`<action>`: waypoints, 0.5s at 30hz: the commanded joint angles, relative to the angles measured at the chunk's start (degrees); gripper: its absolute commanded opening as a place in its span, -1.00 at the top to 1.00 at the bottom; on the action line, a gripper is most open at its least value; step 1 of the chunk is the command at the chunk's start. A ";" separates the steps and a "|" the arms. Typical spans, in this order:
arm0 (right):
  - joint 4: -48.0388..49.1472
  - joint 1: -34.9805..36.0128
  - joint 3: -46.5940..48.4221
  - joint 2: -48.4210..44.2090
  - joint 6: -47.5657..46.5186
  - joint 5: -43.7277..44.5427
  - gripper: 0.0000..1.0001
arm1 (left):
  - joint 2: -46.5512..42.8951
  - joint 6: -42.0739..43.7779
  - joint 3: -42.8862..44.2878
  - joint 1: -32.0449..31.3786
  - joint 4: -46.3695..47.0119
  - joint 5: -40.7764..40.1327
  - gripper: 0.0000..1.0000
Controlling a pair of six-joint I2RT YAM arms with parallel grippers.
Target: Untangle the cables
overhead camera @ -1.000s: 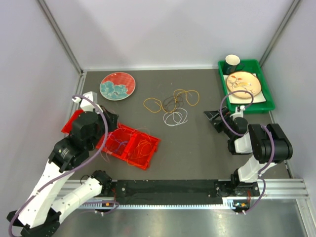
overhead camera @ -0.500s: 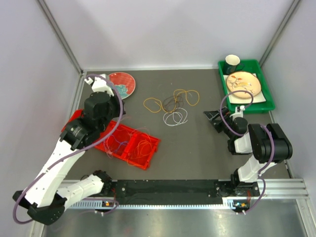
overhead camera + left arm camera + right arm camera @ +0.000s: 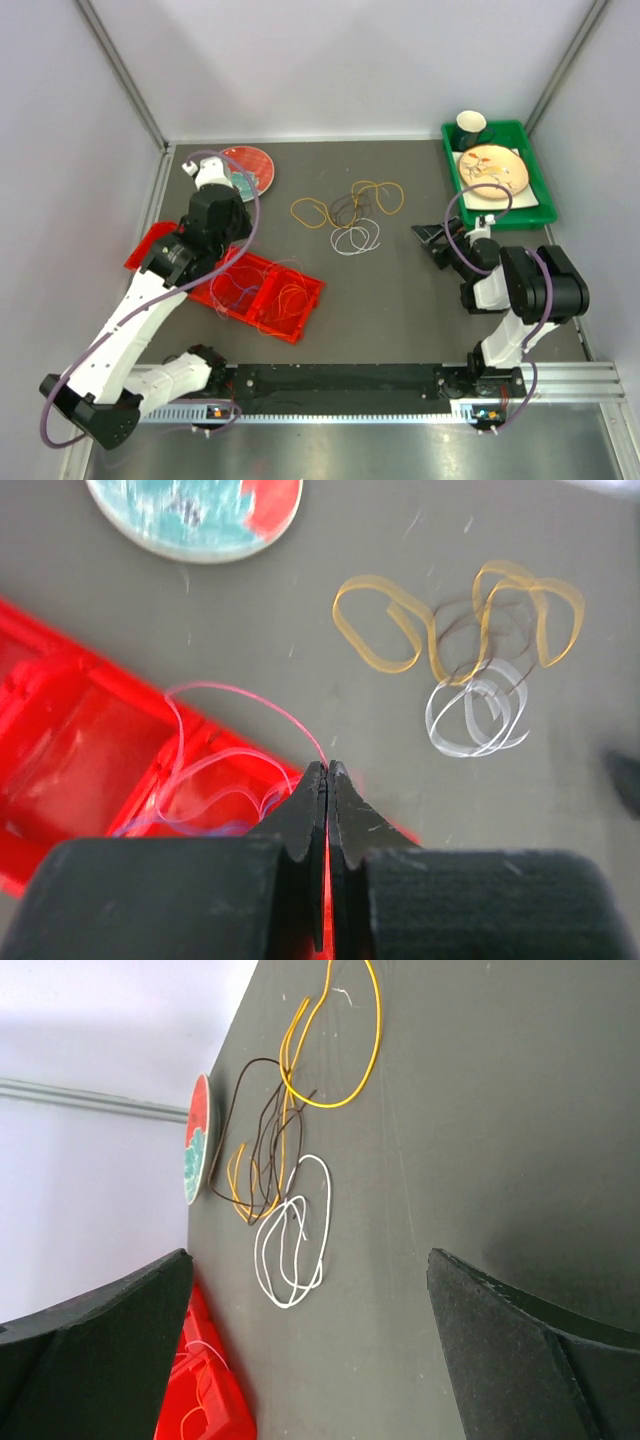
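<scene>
A tangle of cables lies at the table's middle back: an orange loop (image 3: 310, 211), a dark loop (image 3: 345, 208), a yellow loop (image 3: 386, 196) and a white loop (image 3: 355, 238). More thin cables lie in the red tray (image 3: 292, 322). My left gripper (image 3: 238, 248) is over the tray's far edge. In the left wrist view it (image 3: 327, 770) is shut on a thin red cable (image 3: 250, 694) that loops back towards the tray (image 3: 70, 780). My right gripper (image 3: 432, 240) is open and empty to the right of the tangle, and its wrist view shows the white loop (image 3: 290, 1245) ahead.
A red and teal plate (image 3: 250, 165) lies at the back left, just beyond the left arm. A green bin (image 3: 541, 203) at the back right holds a plate (image 3: 493, 165) and a dark cup (image 3: 471, 124). Walls close the left, right and back.
My left arm has swung from the tray's left end towards the back and right, now beside the plate, with the red cable pinched. The right arm has not moved.
</scene>
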 commanded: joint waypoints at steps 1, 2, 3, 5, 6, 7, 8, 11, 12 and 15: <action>5.39 -0.64 0.77 0.70 0.27 -0.81 -0.98 | -3.76 -4.10 -6.61 0.18 -2.57 1.95 1.00; 5.48 -0.56 0.86 0.79 0.44 -0.90 -0.97 | -4.81 -4.63 -7.68 0.27 -3.27 1.87 1.00; 5.65 -0.56 0.86 0.87 0.44 -0.90 -0.98 | -5.17 -5.33 -8.73 0.18 -3.71 1.78 1.00; 5.83 -0.56 0.77 0.79 0.53 -1.07 -0.98 | -5.96 -7.26 -11.20 0.18 -5.11 2.04 1.00; 5.92 -0.64 0.68 0.87 0.53 -0.99 -0.97 | -6.14 -7.97 -11.81 0.18 -5.38 2.13 1.00; 5.92 -0.56 0.68 0.87 0.62 -1.08 -0.98 | -6.32 -9.28 -12.69 0.18 -5.65 2.48 1.00; 5.92 -0.56 0.68 0.87 0.62 -1.08 -0.97 | -6.75 -9.73 -13.05 0.18 -5.74 3.44 1.00; 6.00 -0.56 0.68 0.79 0.62 -1.08 -0.97 | -6.93 -12.10 -14.45 0.27 -6.09 3.54 1.00; 6.00 -0.56 0.60 0.87 0.71 -1.08 -0.97 | -6.93 -12.37 -14.80 0.18 -6.09 3.36 1.00; 6.09 -0.56 0.51 0.87 0.62 -1.16 -0.98 | -6.32 -13.51 -16.47 0.27 -5.74 4.23 1.00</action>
